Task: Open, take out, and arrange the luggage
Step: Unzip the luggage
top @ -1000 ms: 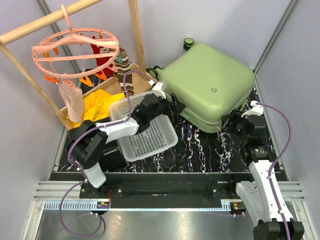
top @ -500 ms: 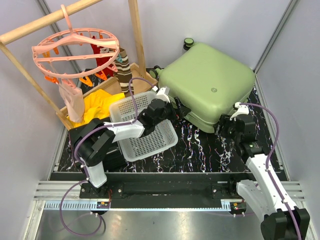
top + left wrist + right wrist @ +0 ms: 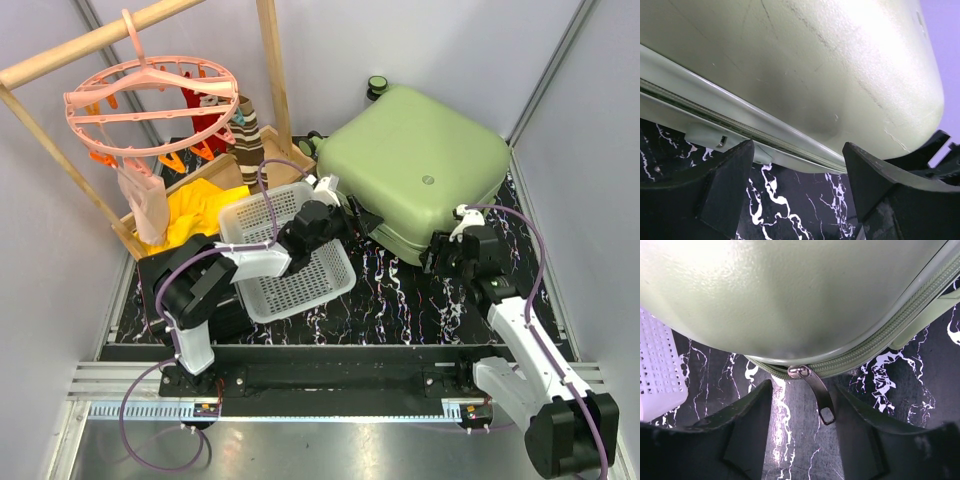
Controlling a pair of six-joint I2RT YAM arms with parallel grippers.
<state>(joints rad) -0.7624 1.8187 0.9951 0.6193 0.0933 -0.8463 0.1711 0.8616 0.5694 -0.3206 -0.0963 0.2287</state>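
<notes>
The luggage (image 3: 415, 165), a large light-green hard-shell suitcase, lies shut and flat at the back right, with dark wheels on its far edge. My left gripper (image 3: 352, 222) is at its near-left edge. In the left wrist view the left gripper (image 3: 799, 172) is open, and the suitcase's seam (image 3: 765, 135) runs just above its fingertips. My right gripper (image 3: 438, 256) is at the suitcase's near corner. In the right wrist view the right gripper (image 3: 805, 417) is open, and the dark zipper pull (image 3: 820, 395) hangs from its slider (image 3: 799, 372) between the fingers without touching them.
A white perforated basket (image 3: 330, 278) sits under my left arm, and its corner (image 3: 660, 365) shows in the right wrist view. A pink round clip hanger (image 3: 150, 100) hangs on a wooden rack (image 3: 270, 70) at the back left, above yellow cloth (image 3: 195, 215). Walls close in on the right and back.
My right gripper has moved left to the suitcase's near corner, around the zipper pull. My left gripper has slid right to the suitcase's edge, and its jaws have narrowed a little.
</notes>
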